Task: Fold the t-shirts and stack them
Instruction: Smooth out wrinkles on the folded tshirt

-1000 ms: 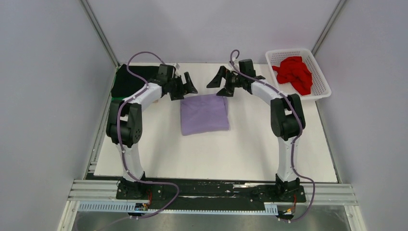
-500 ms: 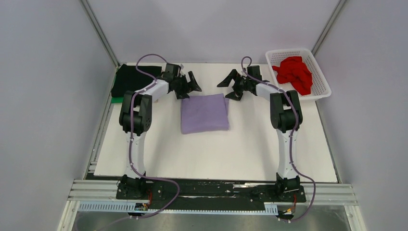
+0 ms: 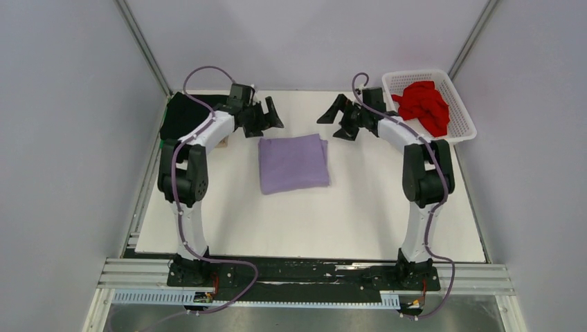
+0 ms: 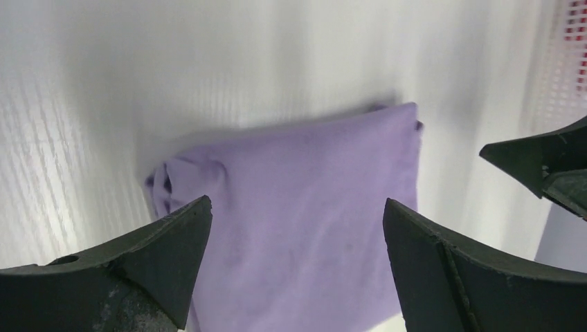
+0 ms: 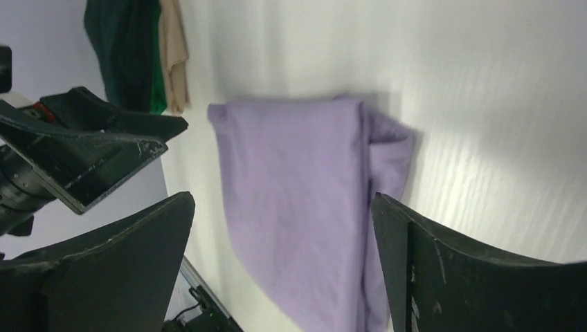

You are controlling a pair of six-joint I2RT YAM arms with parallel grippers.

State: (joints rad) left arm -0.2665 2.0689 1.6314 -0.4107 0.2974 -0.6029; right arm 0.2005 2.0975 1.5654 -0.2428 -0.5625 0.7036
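Lavender tee (image 3: 293,163) folded, ctr, red tee (image 3: 423,104) crumpled — far R, black tee (image 3: 174,123) — far L

Plain grey walls (image 3: 62,138) close in a white desk (image 3: 311,221), with a metal rail (image 3: 477,277) along its near edge.

White table top (image 3: 311,221): flat matte board, rectangular, fills middle of enclosure. White latticed plastic basket (image 3: 462,117) at far right corner, set slightly askew, right side appears to overhang board edge. Same lattice shows blurred at top right of left wrist view. Grey walls (image 3: 62,138) on three sides. Metal posts (image 3: 142,45) in back corners. Aluminium rails (image 3: 311,282) along near edge. Tan cloth-like piece (image 5: 176,55) toward far left of board; identity unclear.
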